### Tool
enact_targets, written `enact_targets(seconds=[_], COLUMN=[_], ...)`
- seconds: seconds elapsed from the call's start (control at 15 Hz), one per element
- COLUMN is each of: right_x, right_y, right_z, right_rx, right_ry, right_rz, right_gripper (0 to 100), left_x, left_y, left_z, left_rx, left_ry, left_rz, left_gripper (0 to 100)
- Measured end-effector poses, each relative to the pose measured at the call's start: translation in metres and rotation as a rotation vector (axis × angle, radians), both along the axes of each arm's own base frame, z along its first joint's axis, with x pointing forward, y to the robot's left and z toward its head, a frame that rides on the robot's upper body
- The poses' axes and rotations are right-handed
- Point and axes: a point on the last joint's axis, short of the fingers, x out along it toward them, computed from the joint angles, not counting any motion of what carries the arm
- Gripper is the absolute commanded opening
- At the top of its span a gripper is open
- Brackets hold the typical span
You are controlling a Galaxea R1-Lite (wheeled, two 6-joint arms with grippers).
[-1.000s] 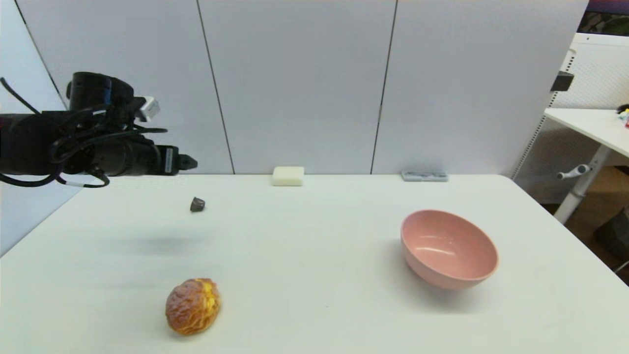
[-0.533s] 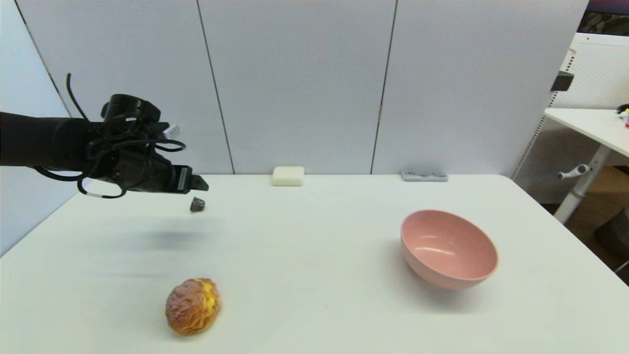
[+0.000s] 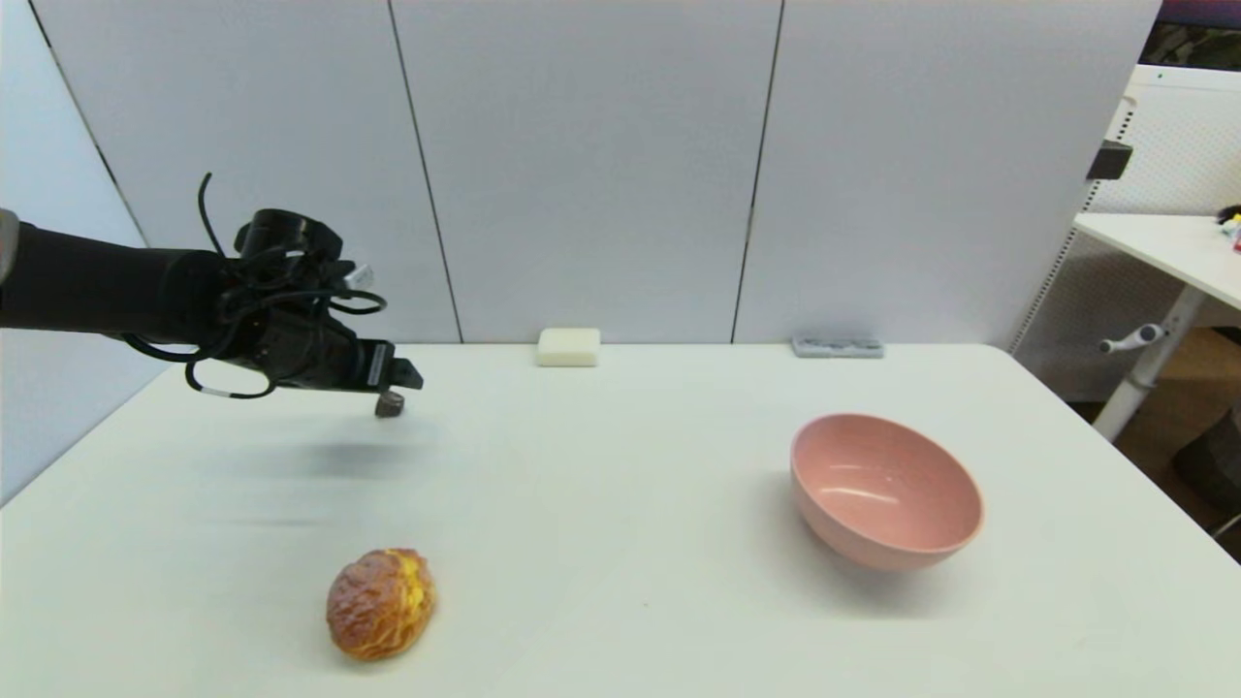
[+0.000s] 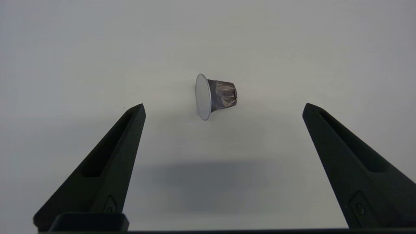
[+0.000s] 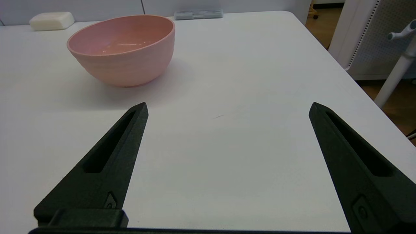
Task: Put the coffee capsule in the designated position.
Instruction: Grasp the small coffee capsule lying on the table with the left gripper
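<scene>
- The left gripper hangs over the far left part of the white table, its two black fingers spread wide and grasping nothing.
- In the left wrist view the coffee capsule lies on its side on the table, between the two fingertips' lines but beyond them and touching neither; its pale flat rim face is turned to one side and its dark, crinkled body points the other way.
- In the head view the capsule shows just below the gripper's tip, and the arm's soft shadow falls on the table nearer the robot.
- A golden-brown bread roll sits well apart from the capsule, close to the table's near edge on the left.
- A pink bowl stands upright on the right half of the table, empty inside as far as shown.
- A cream soap-like block and a flat grey piece rest at the far edge by the wall panels.
- The right gripper is released too, fingers wide apart, low over the table's near right part, with the bowl beyond it.
</scene>
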Motion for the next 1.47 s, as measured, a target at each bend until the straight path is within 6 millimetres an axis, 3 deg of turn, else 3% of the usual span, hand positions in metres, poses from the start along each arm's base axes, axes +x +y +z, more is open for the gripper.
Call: enact_targets(seconds=[1.2,1.27,1.47], right_x=[0.000,0.000,0.000], right_y=[0.000,0.000,0.000], right_z=[0.000,0.000,0.000], right_rx=[0.000,0.000,0.000], right_ry=[0.000,0.000,0.000], right_rz=[0.000,0.000,0.000], right_gripper=[100,100,100], left_x=[0.030,0.030,0.032], left_y=[0.005,0.005,0.005], left_z=[-0.029,-0.030,-0.033], left_rx=[0.055,0.056,0.055], left_ry=[0.095,0.098,0.105], left_rz=[-0.031,-0.031,-0.031], left_gripper=[100,0,0])
